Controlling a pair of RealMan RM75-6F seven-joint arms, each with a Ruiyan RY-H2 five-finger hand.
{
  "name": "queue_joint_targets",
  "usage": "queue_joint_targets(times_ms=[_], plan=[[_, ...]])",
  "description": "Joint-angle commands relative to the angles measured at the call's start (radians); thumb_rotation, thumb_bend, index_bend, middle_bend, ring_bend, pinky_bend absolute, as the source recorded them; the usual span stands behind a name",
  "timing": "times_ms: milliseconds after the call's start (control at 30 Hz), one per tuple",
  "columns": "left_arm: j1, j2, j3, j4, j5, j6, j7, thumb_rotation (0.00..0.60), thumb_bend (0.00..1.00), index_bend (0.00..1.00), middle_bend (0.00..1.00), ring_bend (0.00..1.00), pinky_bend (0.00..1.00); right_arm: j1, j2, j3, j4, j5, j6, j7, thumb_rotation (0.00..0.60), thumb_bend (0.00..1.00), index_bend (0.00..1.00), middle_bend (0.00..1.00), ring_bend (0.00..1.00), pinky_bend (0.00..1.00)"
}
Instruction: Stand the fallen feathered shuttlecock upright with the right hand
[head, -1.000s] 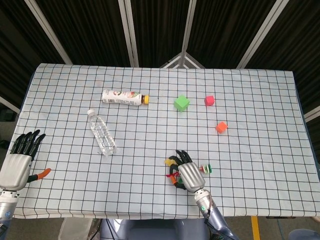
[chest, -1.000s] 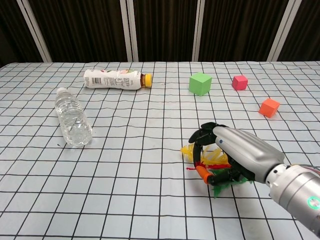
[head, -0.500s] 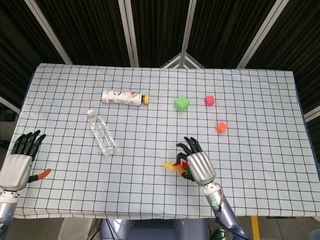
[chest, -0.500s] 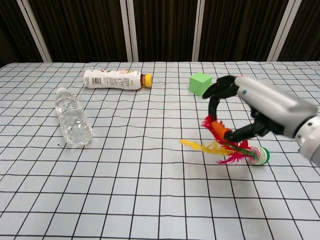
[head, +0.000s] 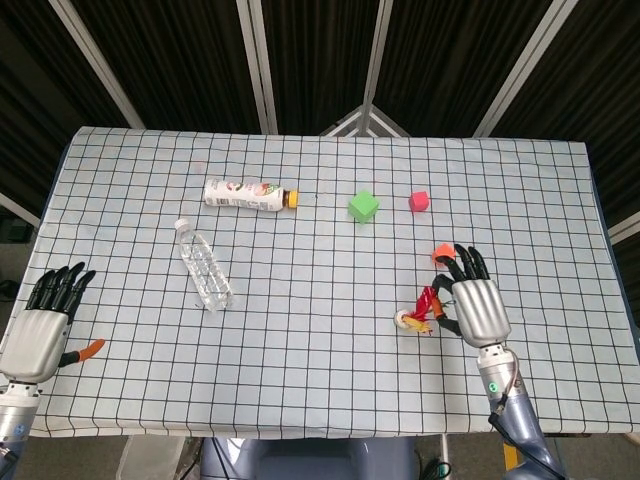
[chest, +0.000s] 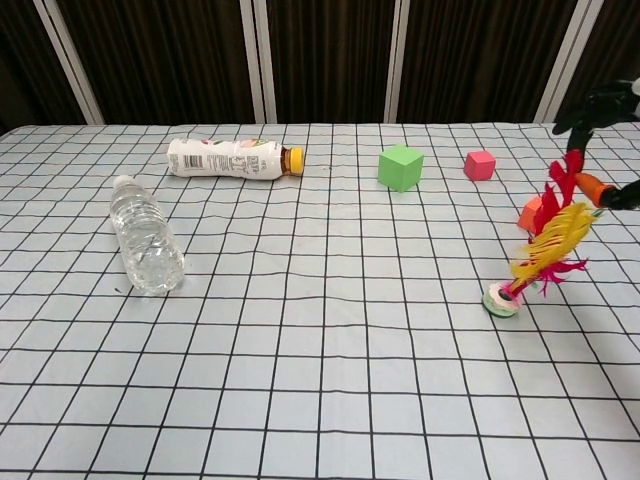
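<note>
The feathered shuttlecock (chest: 535, 258) has its round base (head: 408, 320) on the checked cloth at the front right. Its red and yellow feathers lean up and to the right, so it stands tilted, not straight. My right hand (head: 478, 308) is just right of it, with the feather tips between its thumb and curved fingers (chest: 598, 104). In the chest view only these fingers and the orange-tipped thumb show, at the right edge. My left hand (head: 40, 325) lies at the table's left front edge, fingers stretched out and empty.
An orange cube (head: 441, 251) sits right behind the right hand's fingers. Further back are a green cube (head: 363, 206) and a red cube (head: 419, 201). A clear water bottle (head: 204, 264) and a white drink bottle (head: 248, 194) lie on the left half.
My right hand has swept to the right with the feathers in it. The shuttlecock went from lying flat near the front centre to base-down and tilted at the front right. The left hand stayed still.
</note>
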Motion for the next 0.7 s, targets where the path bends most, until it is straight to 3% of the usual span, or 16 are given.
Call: queue_joint_targets(times_ms=[33, 67, 133, 500, 700], plan=[[0.001, -0.001, 0.000, 0.000, 0.002, 0.002, 0.002, 0.600, 0.00, 0.00, 0.00, 0.00, 0.00, -0.006, 0.015, -0.010, -0.001, 0.021, -0.007, -0.009, 0.600, 0.55, 0.15, 0.12, 0.00, 0.00], [0.001, -0.001, -0.001, 0.001, 0.002, 0.003, 0.002, 0.600, 0.00, 0.00, 0.00, 0.00, 0.00, -0.007, 0.020, -0.013, -0.007, 0.023, -0.006, -0.013, 0.600, 0.51, 0.06, 0.06, 0.00, 0.00], [0.002, -0.001, -0.002, 0.002, 0.001, 0.003, 0.001, 0.600, 0.00, 0.00, 0.00, 0.00, 0.00, -0.009, 0.027, -0.017, -0.017, 0.019, 0.000, -0.020, 0.600, 0.47, 0.00, 0.01, 0.00, 0.00], [0.004, 0.005, -0.004, 0.001, -0.002, 0.001, -0.002, 0.600, 0.00, 0.00, 0.00, 0.00, 0.00, -0.070, 0.128, -0.069, -0.121, -0.073, 0.093, -0.015, 0.600, 0.42, 0.00, 0.00, 0.00, 0.00], [0.016, 0.019, 0.007, -0.002, 0.018, 0.019, 0.004, 0.600, 0.00, 0.00, 0.00, 0.00, 0.00, -0.185, 0.222, -0.176, -0.014, -0.131, 0.185, 0.011, 0.600, 0.42, 0.00, 0.00, 0.00, 0.00]])
